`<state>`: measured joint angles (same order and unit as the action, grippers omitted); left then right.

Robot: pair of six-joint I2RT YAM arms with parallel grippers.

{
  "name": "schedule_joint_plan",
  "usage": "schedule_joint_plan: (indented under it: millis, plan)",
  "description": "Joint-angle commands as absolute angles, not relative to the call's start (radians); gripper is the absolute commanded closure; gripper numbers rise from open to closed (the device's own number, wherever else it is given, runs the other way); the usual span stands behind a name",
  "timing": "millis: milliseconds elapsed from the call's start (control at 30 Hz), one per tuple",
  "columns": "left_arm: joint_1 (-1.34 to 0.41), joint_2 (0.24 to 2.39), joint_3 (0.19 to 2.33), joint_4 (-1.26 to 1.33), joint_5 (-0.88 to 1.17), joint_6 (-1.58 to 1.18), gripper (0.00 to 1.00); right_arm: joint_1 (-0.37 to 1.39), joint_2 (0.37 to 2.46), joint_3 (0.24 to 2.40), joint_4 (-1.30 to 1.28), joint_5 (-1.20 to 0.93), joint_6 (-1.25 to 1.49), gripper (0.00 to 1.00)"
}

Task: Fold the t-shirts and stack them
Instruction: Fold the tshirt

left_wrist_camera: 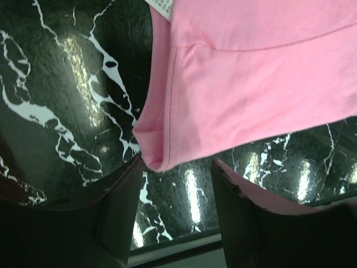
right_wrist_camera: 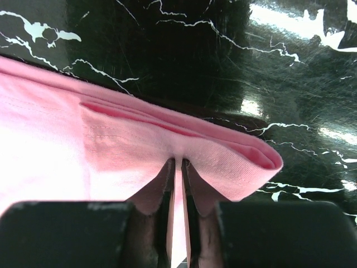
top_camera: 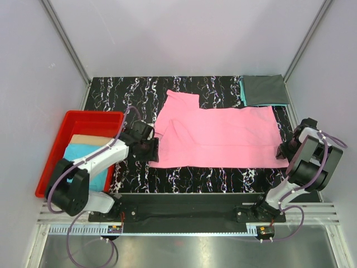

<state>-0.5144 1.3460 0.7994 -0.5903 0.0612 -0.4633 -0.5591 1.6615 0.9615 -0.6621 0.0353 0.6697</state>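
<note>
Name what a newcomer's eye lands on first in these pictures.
The bright pink t-shirt dominates, spread across the middle of the black marbled table. The right gripper pinches its right edge, while the left gripper stands open at its left corner. A red bin sits at the left.

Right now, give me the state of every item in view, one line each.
pink t-shirt: laid out on the table, partly folded.
dark grey t-shirt: folded, on the teal one.
teal t-shirt: folded, under the grey, only edges showing.
light blue t-shirt: folded, in the red bin.
tan cloth: folded, in the bin too.
left gripper: open, at the pink shirt's corner.
right gripper: shut on the pink shirt's edge.
</note>
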Motion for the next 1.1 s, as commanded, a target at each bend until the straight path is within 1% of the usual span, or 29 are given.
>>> schedule_joint_plan:
  millis: [0,133,267,300,367,400,467,500,567,700,733,833,933,967,1000,1067]
  plan:
    - [-0.517,1.406,0.834,-0.5,0.049,-0.437,0.44,-0.563,1.629,0.948,-0.658,0.089,0.641,0.85]
    - [-0.518,1.474,0.862,-0.491,0.051,-0.44,0.46,-0.561,1.626,0.95,-0.664,0.087,0.632,0.85]
    - [-0.518,1.52,0.879,-0.528,0.011,-0.436,0.52,-0.563,1.618,0.95,-0.661,0.094,0.624,0.84]
    - [-0.518,1.529,0.885,-0.531,0.005,-0.433,0.62,-0.563,1.618,0.95,-0.658,0.094,0.623,0.84]
    - [-0.518,1.537,0.9,-0.555,0.002,-0.42,0.76,-0.563,1.617,0.95,-0.657,0.098,0.621,0.84]
    - [-0.518,1.546,0.914,-0.569,-0.03,-0.414,0.86,-0.561,1.617,0.945,-0.654,0.1,0.621,0.84]
    - [-0.518,1.56,0.965,-0.618,-0.08,-0.387,0.95,-0.563,1.618,0.943,-0.652,0.101,0.62,0.85]
    - [-0.518,1.566,0.979,-0.632,-0.096,-0.377,0.95,-0.563,1.621,0.943,-0.652,0.101,0.618,0.85]
    - [-0.518,1.586,1.02,-0.672,-0.144,-0.361,1.0,-0.563,1.621,0.945,-0.653,0.106,0.612,0.85]
    - [-0.518,1.644,1.058,-0.716,-0.155,-0.325,1.0,-0.563,1.614,0.937,-0.66,0.13,0.611,0.85]
    - [-0.518,1.651,1.061,-0.722,-0.147,-0.324,0.97,-0.561,1.612,0.936,-0.661,0.132,0.609,0.84]
    - [-0.52,1.644,1.052,-0.723,-0.121,-0.325,0.94,-0.561,1.595,0.936,-0.669,0.133,0.609,0.85]
    - [-0.52,1.625,1.048,-0.742,-0.123,-0.342,0.79,-0.561,1.566,0.93,-0.675,0.109,0.607,0.85]
    - [-0.52,1.62,1.051,-0.752,-0.124,-0.348,0.72,-0.561,1.559,0.93,-0.687,0.1,0.606,0.85]
    - [-0.52,1.612,1.064,-0.764,-0.127,-0.351,0.68,-0.56,1.531,0.925,-0.689,0.074,0.607,0.84]
    - [-0.518,1.591,1.083,-0.793,-0.149,-0.357,0.57,-0.56,1.488,0.913,-0.674,0.022,0.591,0.81]
